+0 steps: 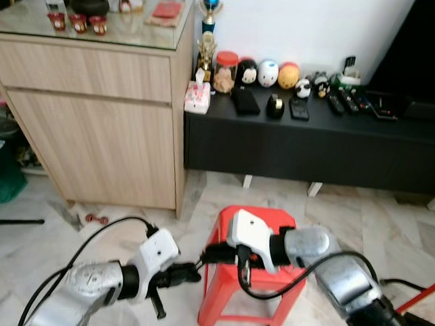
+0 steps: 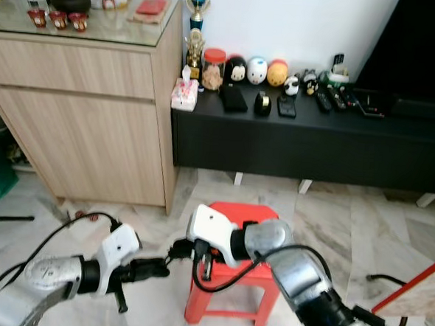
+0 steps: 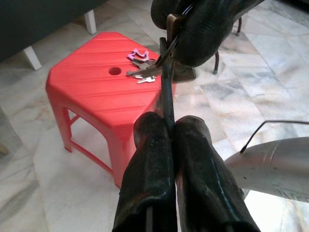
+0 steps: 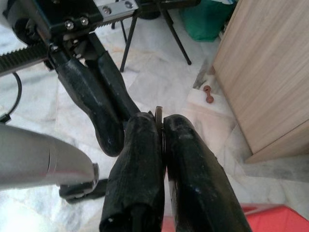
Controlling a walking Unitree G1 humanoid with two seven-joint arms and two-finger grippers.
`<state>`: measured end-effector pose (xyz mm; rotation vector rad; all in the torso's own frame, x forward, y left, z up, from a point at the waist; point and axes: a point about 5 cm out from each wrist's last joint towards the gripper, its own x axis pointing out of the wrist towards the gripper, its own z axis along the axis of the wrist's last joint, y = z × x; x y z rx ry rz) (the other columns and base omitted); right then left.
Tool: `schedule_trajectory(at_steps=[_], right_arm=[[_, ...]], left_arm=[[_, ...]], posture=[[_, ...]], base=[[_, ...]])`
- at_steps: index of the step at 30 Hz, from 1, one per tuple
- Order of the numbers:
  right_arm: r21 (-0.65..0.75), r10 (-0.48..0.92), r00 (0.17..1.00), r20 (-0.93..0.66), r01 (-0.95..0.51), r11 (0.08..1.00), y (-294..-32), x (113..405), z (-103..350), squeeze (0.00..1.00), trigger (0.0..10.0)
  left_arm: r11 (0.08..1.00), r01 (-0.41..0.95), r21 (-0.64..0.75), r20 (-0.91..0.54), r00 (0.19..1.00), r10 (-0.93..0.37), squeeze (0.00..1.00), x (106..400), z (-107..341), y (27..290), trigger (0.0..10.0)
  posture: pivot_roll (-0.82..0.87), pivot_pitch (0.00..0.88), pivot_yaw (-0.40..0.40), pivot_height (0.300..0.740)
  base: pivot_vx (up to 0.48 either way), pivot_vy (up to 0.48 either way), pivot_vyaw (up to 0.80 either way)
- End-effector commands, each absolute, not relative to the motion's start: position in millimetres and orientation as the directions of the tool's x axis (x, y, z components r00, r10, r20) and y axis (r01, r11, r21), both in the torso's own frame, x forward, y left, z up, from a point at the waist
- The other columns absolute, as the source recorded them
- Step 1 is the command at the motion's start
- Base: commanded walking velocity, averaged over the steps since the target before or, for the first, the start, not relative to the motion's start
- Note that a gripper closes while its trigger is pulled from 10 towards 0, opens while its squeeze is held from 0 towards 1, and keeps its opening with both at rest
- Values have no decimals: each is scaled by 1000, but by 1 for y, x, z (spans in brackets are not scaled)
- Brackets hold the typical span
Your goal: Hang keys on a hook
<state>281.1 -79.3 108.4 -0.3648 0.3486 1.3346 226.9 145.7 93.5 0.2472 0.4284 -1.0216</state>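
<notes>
Silver arms, white wrist housings, black cables, black-fingered left claw point(image 1: 193, 273).

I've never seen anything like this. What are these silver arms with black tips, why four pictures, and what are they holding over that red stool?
It is a walking household robot. Two pictures come from cameras in its head, looking down at its own silver arms. The other two come from a camera on each wrist, looking along that arm's two black fingers.

The left gripper and the right gripper meet beside a red plastic stool on the marble floor. The left is shut on a thin dark strip, the right on a brownish metal piece; what they are I cannot tell. A bunch of keys lies on the stool. Behind stand a wooden cabinet and a black bench with small ornaments.
</notes>
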Motion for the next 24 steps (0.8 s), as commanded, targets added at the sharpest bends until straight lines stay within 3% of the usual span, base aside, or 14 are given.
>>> schedule_trajectory(at_steps=[1, 8, 17, 18, 19, 20, 24], right_arm=[[-104, 828, 344, -443, -937, 334, -98, 298, 117, 0, 10000], [-60, 861, 321, -395, -944, 325, -83, 293, 118, 0, 10000], [-56, 836, 309, -454, -946, 319, -91, 290, 109, 0, 10000], [-49, 836, 304, -456, -947, 317, -91, 289, 109, 200, 10000], [-44, 838, 294, -459, -950, 309, -91, 287, 108, 800, 10000], [-41, 840, 277, -466, -955, 292, -91, 285, 108, 953, 10000], [-43, 838, 269, -475, -958, 284, -91, 284, 106, 851, 10000]], left_arm=[[453, 891, -31, -463, 389, -797, 0, 219, 89, 137, 0], [447, 894, -36, -451, 385, -805, 0, 219, 89, 131, 0], [452, 892, -23, -465, 390, -794, 0, 219, 87, 133, 0], [451, 892, -23, -466, 390, -795, 0, 219, 87, 133, 0], [450, 893, -23, -466, 389, -795, 0, 219, 87, 134, 0], [450, 893, -22, -466, 389, -795, 0, 219, 87, 134, 0], [447, 894, -23, -466, 386, -796, 0, 219, 87, 133, 0]], posture=[[58, 0, -87, 740], [59, 0, -89, 740], [53, 0, -86, 740], [53, 0, -86, 740], [52, 0, -84, 740], [51, 0, -82, 740], [52, 0, -81, 740]], base=[[0, 0, 0], [0, 0, 0], [0, 0, 0], [0, 0, 0], [0, 0, 0], [0, 0, 0], [0, 0, 0]])
